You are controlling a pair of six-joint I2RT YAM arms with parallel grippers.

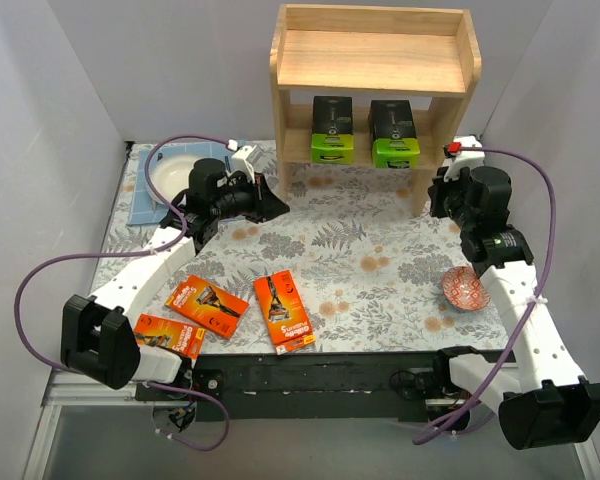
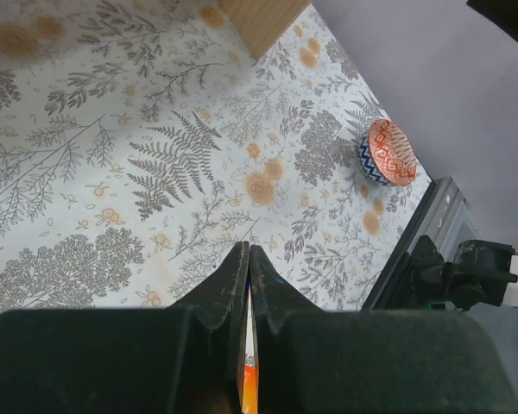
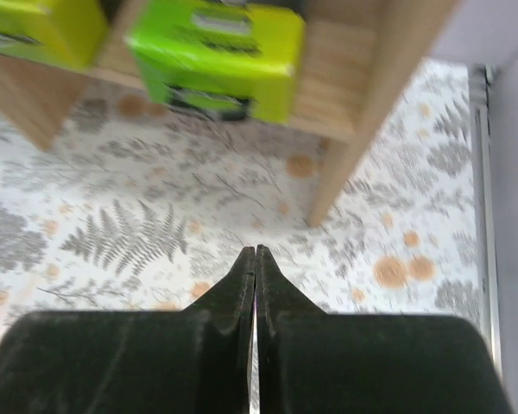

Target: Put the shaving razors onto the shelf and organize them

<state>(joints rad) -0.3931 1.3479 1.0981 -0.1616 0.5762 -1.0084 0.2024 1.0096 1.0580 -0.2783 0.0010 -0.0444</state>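
The wooden shelf (image 1: 375, 62) stands at the back centre. Two lime-green-and-black razor packs (image 1: 332, 130) (image 1: 395, 133) stand on its lower tier; its top tier holds nothing. Three orange razor packs lie on the floral mat at the near left (image 1: 206, 306) (image 1: 283, 312) (image 1: 167, 335). My left gripper (image 1: 276, 206) is shut and empty, hovering left of the shelf and above the mat (image 2: 249, 250). My right gripper (image 1: 433, 196) is shut and empty, just right of the shelf's lower tier (image 3: 255, 252). Two green packs show blurred ahead of it.
A red-patterned bowl (image 1: 465, 288) sits at the right, also in the left wrist view (image 2: 388, 153). A white plate (image 1: 175, 175) on a blue mat is at the back left. The shelf's right side panel (image 3: 363, 112) is close ahead of the right gripper.
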